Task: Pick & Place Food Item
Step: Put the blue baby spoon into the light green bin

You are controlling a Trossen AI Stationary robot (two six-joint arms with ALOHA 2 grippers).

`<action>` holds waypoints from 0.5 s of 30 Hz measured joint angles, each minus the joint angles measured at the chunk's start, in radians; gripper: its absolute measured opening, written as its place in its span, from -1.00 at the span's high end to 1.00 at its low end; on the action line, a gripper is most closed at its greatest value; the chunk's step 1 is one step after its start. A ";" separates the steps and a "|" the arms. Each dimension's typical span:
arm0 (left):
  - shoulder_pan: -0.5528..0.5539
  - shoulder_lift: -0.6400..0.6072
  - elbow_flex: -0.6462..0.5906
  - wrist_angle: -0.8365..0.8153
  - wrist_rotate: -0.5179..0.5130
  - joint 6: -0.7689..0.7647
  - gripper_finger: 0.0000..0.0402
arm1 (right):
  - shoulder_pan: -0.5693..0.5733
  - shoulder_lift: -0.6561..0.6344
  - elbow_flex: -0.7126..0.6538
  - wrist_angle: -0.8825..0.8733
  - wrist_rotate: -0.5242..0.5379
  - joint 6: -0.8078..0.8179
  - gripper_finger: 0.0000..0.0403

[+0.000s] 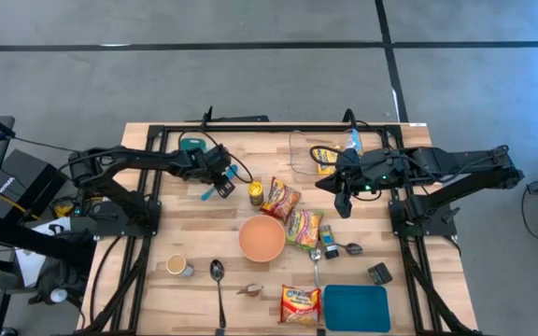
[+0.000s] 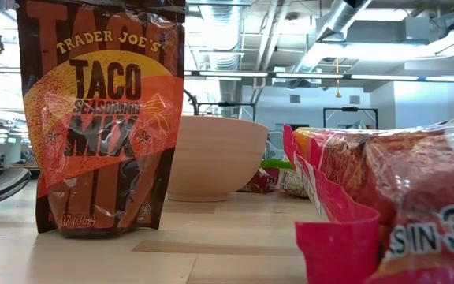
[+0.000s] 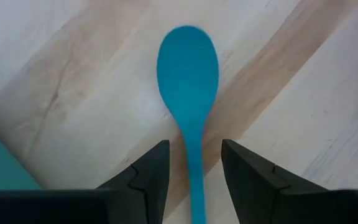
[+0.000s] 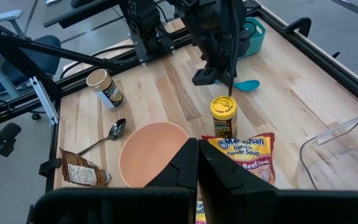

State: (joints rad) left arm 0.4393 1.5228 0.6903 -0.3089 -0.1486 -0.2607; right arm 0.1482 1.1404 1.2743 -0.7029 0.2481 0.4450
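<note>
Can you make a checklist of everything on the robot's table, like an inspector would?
Surface: wooden table, bare between items.
Job's things: ramen packs beside the pink bowl; yellow-lidded jar upright.
Clutter: blue spoon, metal spoon, taco mix pouch, teal board, clear tub.
Grippers: left gripper open astride the blue spoon's handle; right gripper shut above the ramen.
Cables: wires along both arms.
Surroundings: grey floor.

A teal spoon (image 3: 188, 81) lies on the wooden counter (image 1: 204, 233); a metal spoon (image 1: 218, 280), a tan-lidded jar (image 1: 177, 266) and a teal board (image 1: 356, 308) sit nearer the front.
</note>
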 joint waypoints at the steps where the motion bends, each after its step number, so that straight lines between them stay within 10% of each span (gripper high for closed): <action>1: 0.000 0.008 0.000 -0.007 0.001 0.000 0.30 | 0.000 0.000 0.000 0.000 0.000 0.000 0.99; 15: -0.002 0.052 0.002 0.005 0.031 -0.006 0.31 | 0.001 0.000 0.000 0.000 0.000 0.000 0.99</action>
State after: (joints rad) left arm 0.4374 1.5745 0.6926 -0.3038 -0.1173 -0.2672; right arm 0.1493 1.1406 1.2743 -0.7033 0.2481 0.4450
